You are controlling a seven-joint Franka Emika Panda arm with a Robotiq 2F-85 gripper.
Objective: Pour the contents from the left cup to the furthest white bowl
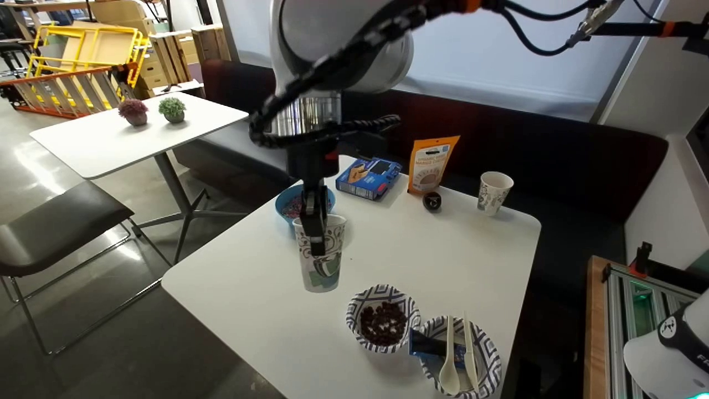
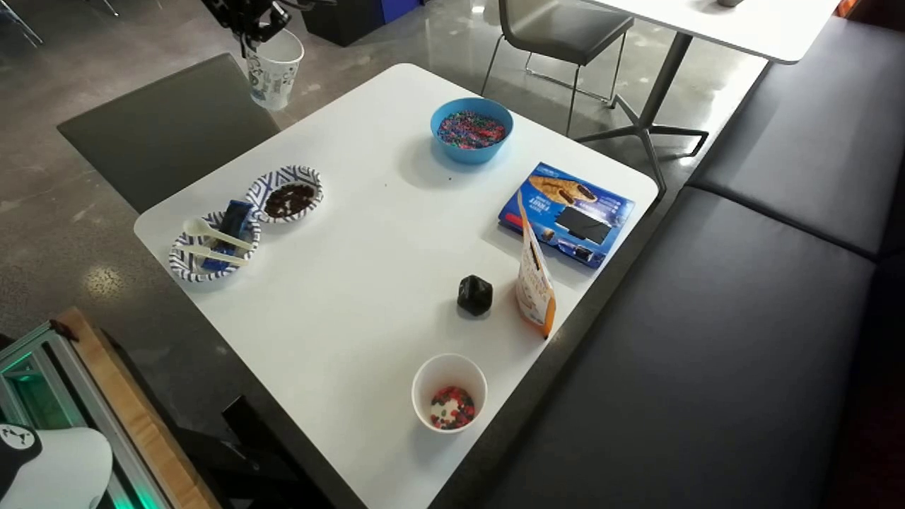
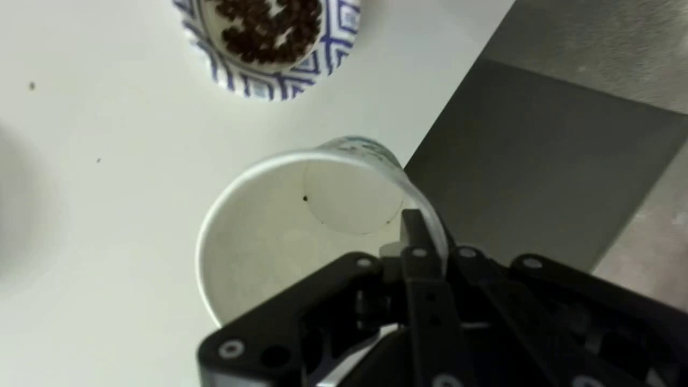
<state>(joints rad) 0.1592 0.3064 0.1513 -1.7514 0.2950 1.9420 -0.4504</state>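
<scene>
The left cup [image 1: 324,274] is a white patterned paper cup, held in the air, also seen in an exterior view [image 2: 272,81]. My gripper [image 1: 317,244] is shut on its wall, one finger inside and one outside. In the wrist view the gripper [image 3: 430,236] pinches the rim, and the cup [image 3: 252,231] leans slightly. Its inside shows only a few dark specks. The furthest white bowl [image 1: 382,348] has a dark-patterned rim and dark brown pieces inside. It stands on the table in both exterior views [image 2: 265,187] and beyond the cup in the wrist view [image 3: 263,88].
A patterned bowl [image 1: 490,360] with cutlery and a blue packet touches the brown-filled bowl. A blue bowl [image 2: 445,148] holds colourful bits. A blue box [image 2: 565,212], orange pouch [image 2: 535,297], black object [image 2: 475,295] and another cup [image 2: 424,410] with red and dark pieces stand on the table.
</scene>
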